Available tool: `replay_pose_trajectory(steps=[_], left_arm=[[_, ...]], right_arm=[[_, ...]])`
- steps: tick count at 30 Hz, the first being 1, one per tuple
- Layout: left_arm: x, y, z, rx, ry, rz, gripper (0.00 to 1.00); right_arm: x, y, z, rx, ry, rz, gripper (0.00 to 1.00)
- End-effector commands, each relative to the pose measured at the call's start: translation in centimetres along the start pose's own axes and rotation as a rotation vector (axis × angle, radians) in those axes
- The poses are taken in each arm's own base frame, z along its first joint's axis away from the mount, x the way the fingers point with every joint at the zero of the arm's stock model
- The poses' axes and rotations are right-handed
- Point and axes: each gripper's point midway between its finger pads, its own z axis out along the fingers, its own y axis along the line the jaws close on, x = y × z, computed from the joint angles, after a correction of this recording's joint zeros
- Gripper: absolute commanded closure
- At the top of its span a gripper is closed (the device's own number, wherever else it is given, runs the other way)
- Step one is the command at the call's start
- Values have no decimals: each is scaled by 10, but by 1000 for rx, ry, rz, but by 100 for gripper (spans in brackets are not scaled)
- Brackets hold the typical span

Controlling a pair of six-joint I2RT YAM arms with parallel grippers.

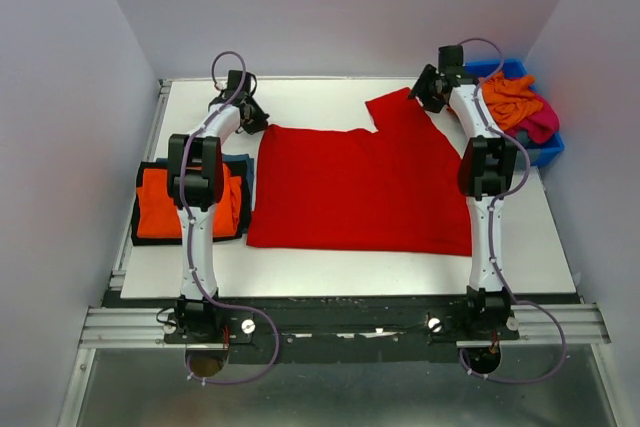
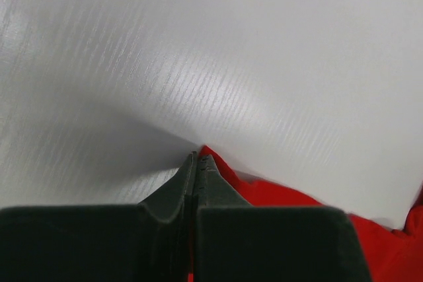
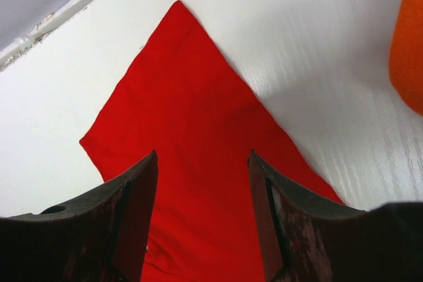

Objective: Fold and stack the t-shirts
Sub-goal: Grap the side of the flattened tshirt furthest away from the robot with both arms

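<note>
- left arm [image 1: 200, 187] covers part of the stack [image 1: 155, 209] left of the red t-shirt [image 1: 350, 187]
- right arm [image 1: 488, 172] hides that shirt's right edge
- right wrist view crops the orange t-shirt [image 3: 410, 37] right of it

The red t-shirt [image 1: 360, 187] is covering the desk's middle, so I am finding bare table [image 1: 350, 269] only along the near, far and right edges. The folded stack [image 1: 160, 205] is blocking the left edge, and the blue bin [image 1: 550, 147] is crowding the far right corner.

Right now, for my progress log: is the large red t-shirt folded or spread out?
Spread: the large red cloth t-shirt lies flat on the white table, one sleeve out.
</note>
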Motion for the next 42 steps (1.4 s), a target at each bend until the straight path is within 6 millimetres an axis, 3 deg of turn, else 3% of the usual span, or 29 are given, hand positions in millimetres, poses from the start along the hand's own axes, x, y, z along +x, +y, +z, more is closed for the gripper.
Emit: replay_pose_trajectory(steps=[1, 5, 10, 15, 20, 24, 27, 36, 39, 42], left_arm=[[-2, 18, -10, -55, 5, 32, 99], [-8, 19, -17, -57, -17, 42, 100], [-10, 21, -20, -56, -26, 46, 100], [-13, 22, -27, -41, -41, 47, 100], [-17, 24, -29, -37, -50, 52, 100], [-21, 18, -31, -11, -47, 48, 100], [-25, 16, -35, -4, -57, 51, 100], [-26, 10, -40, 19, -59, 54, 100], [-27, 9, -41, 23, -60, 54, 100], [-27, 10, -41, 20, -60, 57, 100]], right_arm=[[0, -10, 3, 47, -5, 51, 36], [-8, -26, -4, 129, -57, 59, 34], [0, -32, 4, 111, -11, 118, 33], [-5, -48, 2, 194, -36, 146, 31], [-9, -48, -1, 199, -55, 137, 32], [6, -42, 7, 174, 13, 162, 32], [18, -42, 9, 174, 35, 184, 40], [31, -37, 4, 187, 71, 178, 38], [30, -36, 4, 180, 67, 177, 47], [19, -40, -3, 216, 28, 158, 36]])
